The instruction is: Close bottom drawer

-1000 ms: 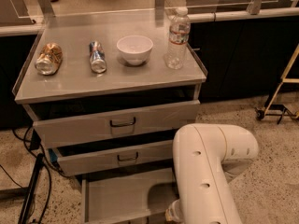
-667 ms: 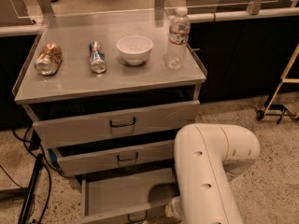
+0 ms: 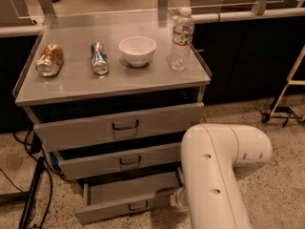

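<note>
Standing well out from the bench (image 3: 143, 82), the bottom drawer (image 3: 109, 211) is plainly not closed; its slim grey front carries a small dark loop handle (image 3: 138, 205) and sits forward of the two drawers above, with the bare inside of the tray showing behind it.

The gripper (image 3: 177, 199) shows only as a pale lump under the bulky white arm (image 3: 214, 175), right at the right-hand end of that drawer front; the arm hides the rest, so whether it is spread, pressed together or pinching anything I cannot tell, nor whether it truly touches the front or merely sits beside it.

Just to the gripper's left lies the handle; above and to its left are the middle drawer (image 3: 119, 161) and the top drawer (image 3: 121, 125), each with a dark gap over it, so they look slightly out too. They are not part of the job.

Far above the gripper, on the bench top, stand a crushed can (image 3: 50, 60), a second can (image 3: 99, 57), a white bowl (image 3: 137, 50) and a water bottle (image 3: 181, 39).

As I judge it, the task is partway through the push: the gripper is in place at the drawer; part of the travel inward remains to be done.
</note>
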You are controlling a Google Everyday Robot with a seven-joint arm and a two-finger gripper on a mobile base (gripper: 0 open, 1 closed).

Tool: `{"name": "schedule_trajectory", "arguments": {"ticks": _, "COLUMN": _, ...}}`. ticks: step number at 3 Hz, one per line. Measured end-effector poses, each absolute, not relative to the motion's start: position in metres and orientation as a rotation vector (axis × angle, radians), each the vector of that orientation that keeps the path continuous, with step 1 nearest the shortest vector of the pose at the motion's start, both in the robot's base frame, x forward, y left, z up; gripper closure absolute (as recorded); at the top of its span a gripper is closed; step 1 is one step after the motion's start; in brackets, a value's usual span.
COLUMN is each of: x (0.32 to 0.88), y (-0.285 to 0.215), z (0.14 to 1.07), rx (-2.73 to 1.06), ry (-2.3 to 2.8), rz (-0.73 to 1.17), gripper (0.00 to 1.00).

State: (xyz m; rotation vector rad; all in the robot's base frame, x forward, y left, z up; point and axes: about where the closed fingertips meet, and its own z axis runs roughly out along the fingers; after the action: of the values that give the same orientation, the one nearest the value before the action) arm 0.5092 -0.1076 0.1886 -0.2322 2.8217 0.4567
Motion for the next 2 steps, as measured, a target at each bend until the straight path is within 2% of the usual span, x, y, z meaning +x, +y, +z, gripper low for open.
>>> {"name": "schedule_trajectory", "arguments": {"ticks": 2, "x": 0.529, "y": -0.115, "z": 0.187, "rx": -0.170, "ry": 2.802, "rz": 0.439, "gripper": 1.00}}
